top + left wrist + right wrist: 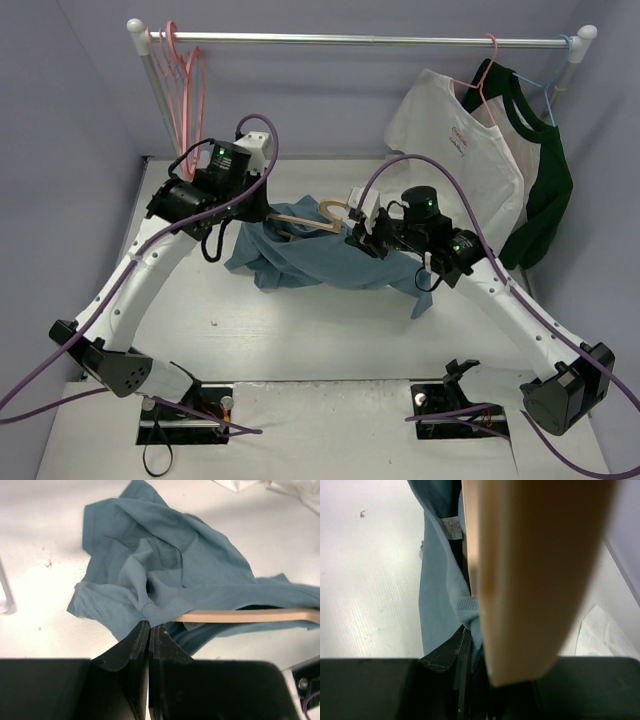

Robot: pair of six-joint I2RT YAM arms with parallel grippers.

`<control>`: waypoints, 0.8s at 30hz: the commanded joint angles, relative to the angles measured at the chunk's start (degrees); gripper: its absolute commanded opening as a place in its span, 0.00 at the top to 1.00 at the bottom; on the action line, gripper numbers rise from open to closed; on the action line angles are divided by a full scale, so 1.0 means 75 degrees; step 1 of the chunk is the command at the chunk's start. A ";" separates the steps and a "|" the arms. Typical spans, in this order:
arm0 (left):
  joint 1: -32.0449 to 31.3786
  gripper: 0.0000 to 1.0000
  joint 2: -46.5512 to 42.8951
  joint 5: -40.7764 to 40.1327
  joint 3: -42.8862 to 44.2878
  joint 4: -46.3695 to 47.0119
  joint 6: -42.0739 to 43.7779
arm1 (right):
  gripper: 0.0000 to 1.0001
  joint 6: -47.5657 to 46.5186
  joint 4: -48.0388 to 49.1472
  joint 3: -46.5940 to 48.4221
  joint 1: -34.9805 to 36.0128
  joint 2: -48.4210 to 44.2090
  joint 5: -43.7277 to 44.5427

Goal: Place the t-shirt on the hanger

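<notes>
My left gripper [149,627] has its jaws pressed together on a seamed edge of the dusty teal-blue cloth t-shirt [320,262]. The shirt is bunched at mid-table, partly draped over the thin tan wood-coloured hanger [298,214]. My right gripper [352,234] pinches that hanger near its hook, with the ribbed collar caught against one finger. The silver metal rail [370,39] at the back carries pink wire hangers [185,80] on the left. On its right hang a white printed t-shirt [450,140] and a dark green and white shirt [545,190], close beside my right arm. Bare white table [320,345] lies open toward the near edge.
</notes>
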 commanded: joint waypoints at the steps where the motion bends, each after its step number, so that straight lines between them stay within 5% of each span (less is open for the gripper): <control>1: -0.0012 1.00 -0.0345 -0.0680 0.0125 0.0792 -0.0545 | 1.00 0.0206 0.0849 0.0050 -0.0044 -0.0229 0.0026; 24: -0.1500 1.00 0.0171 -0.1711 -0.0824 0.3441 -0.2702 | 1.00 0.0875 0.3006 -0.1005 0.0038 -0.0639 -0.0256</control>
